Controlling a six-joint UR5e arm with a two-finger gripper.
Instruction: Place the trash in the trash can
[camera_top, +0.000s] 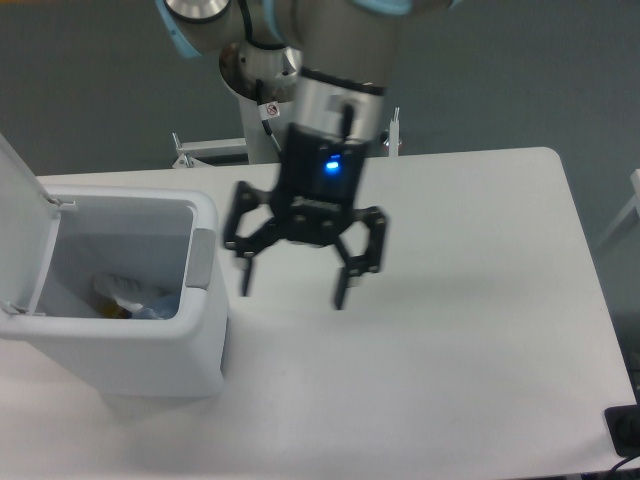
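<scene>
The white trash can (200, 330) stands at the left of the table with its hinged lid (25, 230) raised and a grey patch (203, 258) on its right side. Inside it lie pieces of trash (125, 293): a whitish crumpled wrapper and part of a clear plastic piece with a bit of blue. My gripper (293, 283) hangs above the table just right of the can, fingers spread wide, open and empty, slightly blurred.
The white table (470, 330) extends to the right of the gripper, with its right edge near a dark object (625, 430) at the lower right corner. The arm's base mount (215, 150) stands behind the table's far edge.
</scene>
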